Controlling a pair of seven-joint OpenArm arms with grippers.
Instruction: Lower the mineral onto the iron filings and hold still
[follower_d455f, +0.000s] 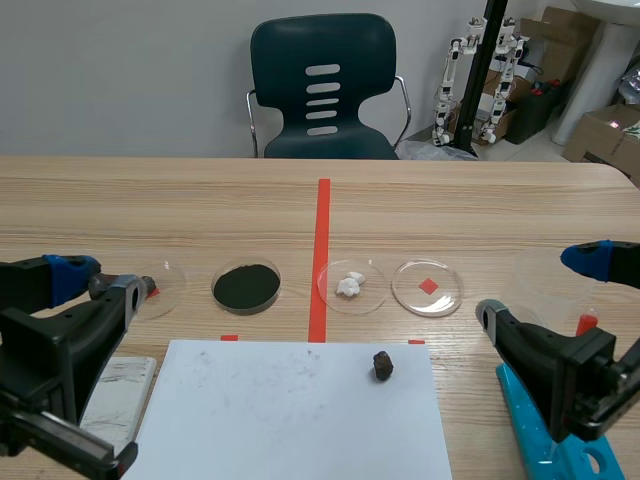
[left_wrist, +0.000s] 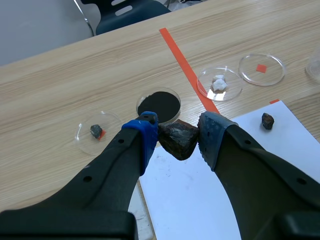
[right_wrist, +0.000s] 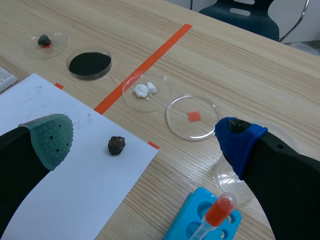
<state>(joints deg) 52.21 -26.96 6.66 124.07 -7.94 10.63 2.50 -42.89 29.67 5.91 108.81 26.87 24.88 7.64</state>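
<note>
Wooden table ran away from me toward a chair. I saw the mineral pinched tight between the pads of my left gripper. It was near the black filings in their dish, but not touching them. A small rock lay on the white paper. My right gripper was spread wide, with nothing in it, near a blue rack.
</note>
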